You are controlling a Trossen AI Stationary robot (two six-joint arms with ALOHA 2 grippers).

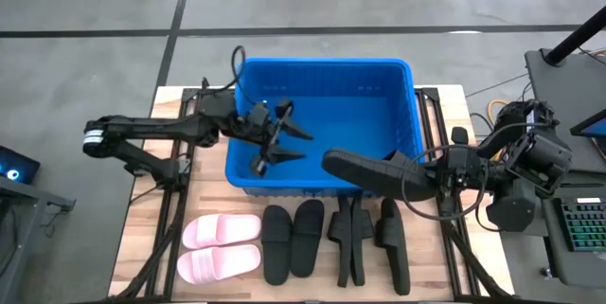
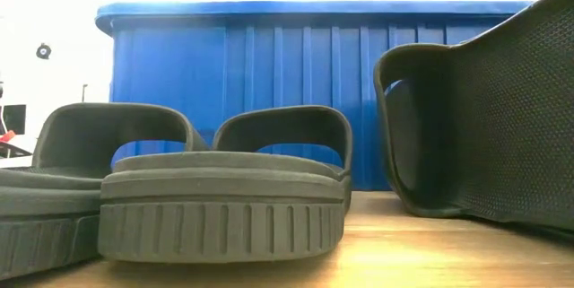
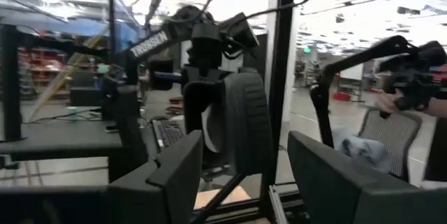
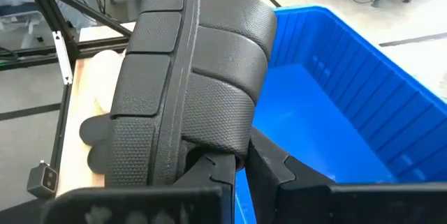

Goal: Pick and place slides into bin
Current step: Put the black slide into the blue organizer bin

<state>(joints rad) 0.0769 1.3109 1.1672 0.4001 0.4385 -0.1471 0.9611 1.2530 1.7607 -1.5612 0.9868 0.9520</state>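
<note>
0 slides in the bin (image 1: 402, 86) yet, its blue floor bare. Left to right: left hand (image 1: 275, 138) hovers over the bin's left half, fingers apart, holding nothing. On the tabletop (image 1: 142, 247) in front of the bin lie 2 pink slides (image 1: 220, 247), then 2 black flat slides (image 1: 292, 238), then more black ones on edge (image 1: 365, 238); exact count unclear. Right hand (image 4: 237, 165) is clamped on 1 black slide (image 1: 374, 173), held over the bin's front rim. Judged early: 1 near drop, rest to go. Bin interior is wide open; the front wall and left arm crowd the way in.
</note>
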